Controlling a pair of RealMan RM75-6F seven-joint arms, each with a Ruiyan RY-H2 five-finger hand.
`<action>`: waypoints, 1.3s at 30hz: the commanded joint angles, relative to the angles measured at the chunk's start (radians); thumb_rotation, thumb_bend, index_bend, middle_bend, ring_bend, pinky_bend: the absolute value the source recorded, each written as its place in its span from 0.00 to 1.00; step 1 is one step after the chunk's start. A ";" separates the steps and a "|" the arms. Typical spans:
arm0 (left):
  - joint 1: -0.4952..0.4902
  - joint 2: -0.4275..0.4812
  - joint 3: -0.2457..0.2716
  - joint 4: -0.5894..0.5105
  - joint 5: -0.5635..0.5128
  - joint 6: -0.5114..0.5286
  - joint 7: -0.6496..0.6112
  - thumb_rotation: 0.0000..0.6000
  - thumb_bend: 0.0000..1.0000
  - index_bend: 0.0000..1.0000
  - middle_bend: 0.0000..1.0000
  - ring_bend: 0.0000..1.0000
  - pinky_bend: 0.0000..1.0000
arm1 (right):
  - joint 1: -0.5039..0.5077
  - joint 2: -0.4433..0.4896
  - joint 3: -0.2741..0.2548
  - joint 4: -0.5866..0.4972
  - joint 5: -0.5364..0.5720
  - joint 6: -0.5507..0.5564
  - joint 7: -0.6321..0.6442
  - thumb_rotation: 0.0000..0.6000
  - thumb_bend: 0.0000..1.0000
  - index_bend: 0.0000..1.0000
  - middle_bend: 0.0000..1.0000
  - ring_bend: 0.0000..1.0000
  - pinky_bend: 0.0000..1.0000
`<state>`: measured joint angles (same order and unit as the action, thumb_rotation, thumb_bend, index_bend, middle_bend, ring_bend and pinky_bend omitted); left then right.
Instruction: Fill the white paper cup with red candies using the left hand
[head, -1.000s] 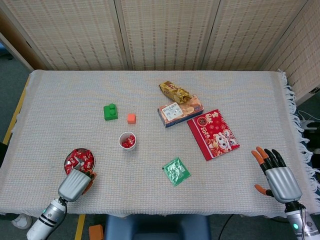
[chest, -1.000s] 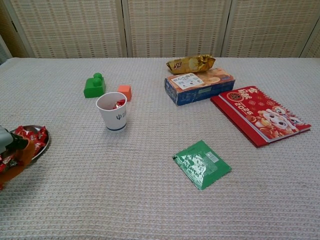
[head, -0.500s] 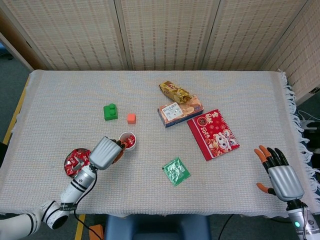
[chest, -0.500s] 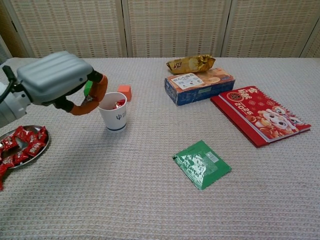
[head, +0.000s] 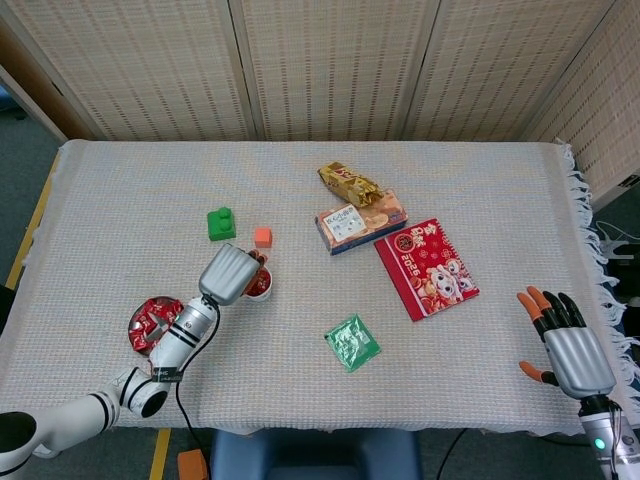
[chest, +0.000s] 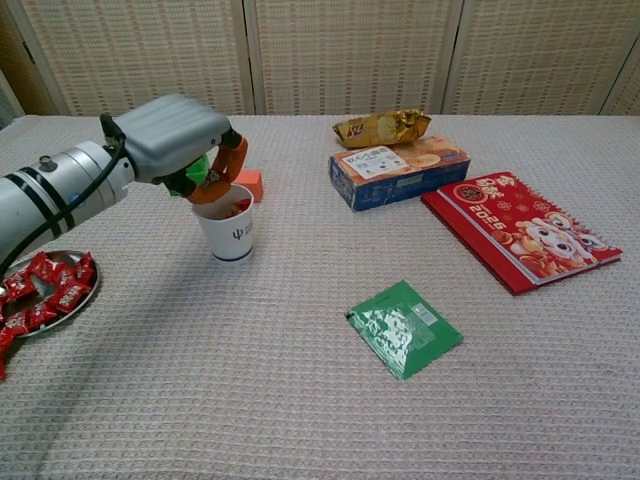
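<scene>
The white paper cup stands left of the table's middle with red candies inside. My left hand hovers over its left rim, orange-tipped fingers curled down into the mouth. Whether a candy is between them is hidden. A metal plate heaped with red candies lies to the cup's front left. In the head view my right hand hovers at the front right table edge, fingers spread and holding nothing.
Behind the cup stand a green block and an orange cube. A snack box, a gold bag and a red calendar lie at right. A green sachet lies in front.
My left hand went from the candy plate up and right to the cup, and its fingers now dip over the cup's mouth. The right hand drifted slightly to the right.
</scene>
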<state>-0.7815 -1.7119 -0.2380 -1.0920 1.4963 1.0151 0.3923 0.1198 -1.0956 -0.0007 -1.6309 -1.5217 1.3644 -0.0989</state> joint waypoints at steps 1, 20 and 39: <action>-0.002 0.000 0.015 0.001 -0.008 -0.002 0.005 1.00 0.52 0.48 0.52 0.75 1.00 | 0.000 -0.001 0.001 0.000 0.002 0.000 -0.001 1.00 0.06 0.00 0.00 0.00 0.00; 0.133 0.161 0.117 -0.310 0.014 0.191 -0.062 1.00 0.39 0.17 0.27 0.61 1.00 | -0.003 0.003 -0.012 -0.004 -0.028 0.010 0.004 1.00 0.06 0.00 0.00 0.00 0.00; 0.570 0.173 0.417 -0.054 0.172 0.574 -0.279 1.00 0.38 0.34 0.48 0.68 1.00 | -0.006 -0.005 -0.037 -0.014 -0.088 0.025 -0.016 1.00 0.06 0.00 0.00 0.00 0.00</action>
<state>-0.2342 -1.5203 0.1642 -1.1793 1.6696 1.5762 0.1389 0.1139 -1.1007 -0.0375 -1.6448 -1.6097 1.3890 -0.1151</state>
